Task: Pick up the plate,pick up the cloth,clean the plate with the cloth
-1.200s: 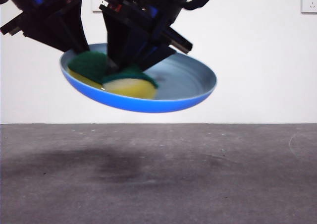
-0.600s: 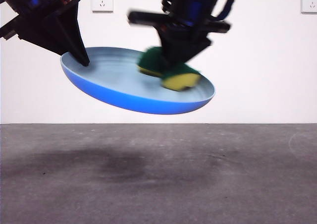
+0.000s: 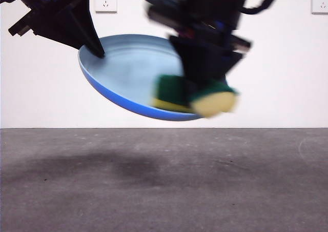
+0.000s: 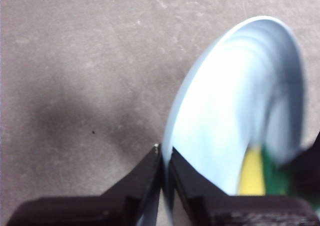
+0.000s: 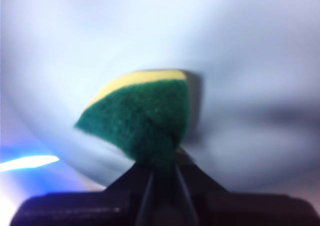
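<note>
Plate (image 3: 128, 73) hangs tilted above the bench (image 3: 164, 180); we find the left gripper (image 4: 164, 156) clamped on its rim, right gripper (image 5: 162, 173) pinching the cloth (image 5: 142, 113) against it.

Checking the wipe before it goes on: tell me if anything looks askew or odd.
The plate hangs in the air steeply tilted, pinched by its rim only in the left gripper. The sponge, clamped in the right gripper, sits at the plate's low edge, its yellow end past the rim. Nothing spilled or damaged.
</note>
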`<state>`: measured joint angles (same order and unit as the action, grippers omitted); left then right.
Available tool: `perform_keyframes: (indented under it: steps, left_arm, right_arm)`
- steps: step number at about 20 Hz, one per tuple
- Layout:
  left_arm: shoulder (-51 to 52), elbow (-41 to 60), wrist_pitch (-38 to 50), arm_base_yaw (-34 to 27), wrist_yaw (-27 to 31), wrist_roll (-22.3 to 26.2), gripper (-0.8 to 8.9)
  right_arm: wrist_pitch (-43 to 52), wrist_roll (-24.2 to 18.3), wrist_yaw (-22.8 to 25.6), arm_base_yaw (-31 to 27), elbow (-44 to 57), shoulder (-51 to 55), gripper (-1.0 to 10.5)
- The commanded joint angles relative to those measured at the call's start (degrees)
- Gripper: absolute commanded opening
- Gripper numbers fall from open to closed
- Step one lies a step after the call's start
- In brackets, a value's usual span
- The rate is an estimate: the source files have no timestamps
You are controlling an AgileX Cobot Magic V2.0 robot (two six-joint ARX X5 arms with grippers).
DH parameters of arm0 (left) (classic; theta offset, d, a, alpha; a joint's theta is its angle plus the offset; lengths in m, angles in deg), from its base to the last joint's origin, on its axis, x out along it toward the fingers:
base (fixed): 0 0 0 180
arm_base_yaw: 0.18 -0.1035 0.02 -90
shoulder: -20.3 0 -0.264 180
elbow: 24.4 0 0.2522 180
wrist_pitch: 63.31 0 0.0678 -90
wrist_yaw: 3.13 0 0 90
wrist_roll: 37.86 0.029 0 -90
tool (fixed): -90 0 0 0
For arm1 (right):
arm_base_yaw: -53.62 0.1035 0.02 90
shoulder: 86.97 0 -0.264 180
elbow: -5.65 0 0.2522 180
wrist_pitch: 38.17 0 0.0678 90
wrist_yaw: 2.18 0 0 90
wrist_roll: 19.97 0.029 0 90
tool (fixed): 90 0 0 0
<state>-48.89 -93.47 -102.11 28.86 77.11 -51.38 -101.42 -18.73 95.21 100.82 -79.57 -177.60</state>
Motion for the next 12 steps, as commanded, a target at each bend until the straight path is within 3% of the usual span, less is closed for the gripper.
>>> perform_keyframes:
  steps: [1, 3, 7, 9, 12]
  left_arm:
    - [0.37, -0.26, -0.20, 0.13, -3.43, -0.42, -0.07]
    - [0.37, -0.26, -0.31, 0.17, -5.35, -0.42, -0.07]
    - [0.37, -0.26, -0.28, 0.22, -6.56, -0.44, -0.07]
    - [0.37, -0.26, -0.13, 0.22, -6.78, -0.44, -0.07]
    - [0.37, -0.26, 0.63, 0.11, -6.67, -0.44, -0.07]
  right_arm:
    - [2.62, 0.68, 18.29, -1.49, 0.46, -0.31, -0.2]
    - [6.95, 1.07, 21.49, -1.99, 0.46, -0.28, -0.2]
    - [18.23, 2.67, 17.73, -2.60, 0.46, -0.20, -0.2]
    - [24.46, 4.31, 7.15, -2.58, 0.46, -0.20, -0.2]
    - [26.18, 4.55, -14.27, -2.43, 0.46, -0.22, -0.2]
